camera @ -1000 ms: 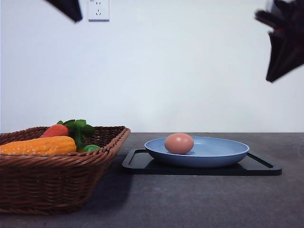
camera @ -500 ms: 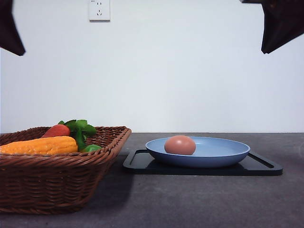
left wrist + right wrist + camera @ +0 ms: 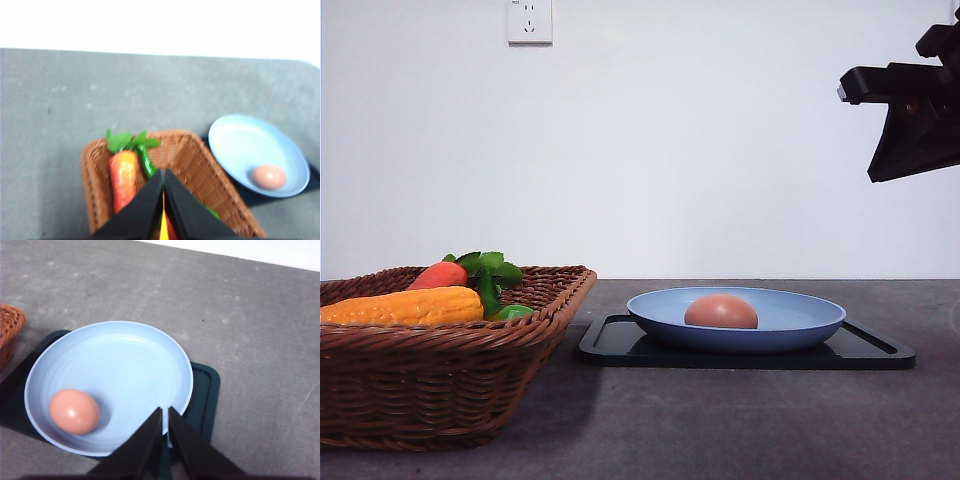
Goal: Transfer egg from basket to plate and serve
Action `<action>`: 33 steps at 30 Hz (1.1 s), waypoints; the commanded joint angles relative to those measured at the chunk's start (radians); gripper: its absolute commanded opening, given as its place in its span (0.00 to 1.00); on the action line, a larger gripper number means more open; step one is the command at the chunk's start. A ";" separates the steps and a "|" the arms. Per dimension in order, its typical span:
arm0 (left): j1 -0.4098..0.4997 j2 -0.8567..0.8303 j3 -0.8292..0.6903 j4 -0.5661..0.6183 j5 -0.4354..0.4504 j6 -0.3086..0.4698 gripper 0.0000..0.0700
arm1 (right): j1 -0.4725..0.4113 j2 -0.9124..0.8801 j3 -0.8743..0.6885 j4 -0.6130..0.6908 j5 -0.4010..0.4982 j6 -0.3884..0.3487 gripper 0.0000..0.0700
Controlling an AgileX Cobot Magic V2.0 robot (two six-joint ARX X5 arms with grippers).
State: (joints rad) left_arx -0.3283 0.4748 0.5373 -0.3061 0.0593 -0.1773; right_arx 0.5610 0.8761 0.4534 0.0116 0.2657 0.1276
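Front view first: compared with half a second back, the egg (image 3: 721,311) has rolled from the left part of the plate (image 3: 810,322) toward its middle, and the dark shape at the upper left corner is gone, while the right arm now reads as a sharper black bracket at the upper right. The egg is smooth, brownish pink, oval, lying on its side inside the light-blue plate, which sits on a black tray (image 3: 880,352). The basket (image 3: 440,390) just left of the tray holds a carrot (image 3: 438,274) and a yellow corn cob (image 3: 405,305). Left gripper (image 3: 163,175) above the basket and right gripper (image 3: 165,412) above the plate rim both have fingertips nearly touching, holding nothing.
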 commanded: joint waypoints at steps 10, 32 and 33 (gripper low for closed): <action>-0.005 0.005 0.013 0.013 0.004 -0.019 0.00 | 0.005 0.004 0.009 0.011 0.004 0.002 0.00; 0.345 -0.472 -0.349 0.037 -0.001 0.153 0.00 | 0.005 0.004 0.009 0.011 0.004 0.002 0.00; 0.348 -0.472 -0.368 0.042 -0.001 0.148 0.00 | 0.005 0.004 0.009 0.011 0.004 0.002 0.00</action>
State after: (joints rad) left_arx 0.0174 0.0036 0.1767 -0.2809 0.0574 -0.0263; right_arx 0.5610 0.8757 0.4534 0.0120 0.2657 0.1276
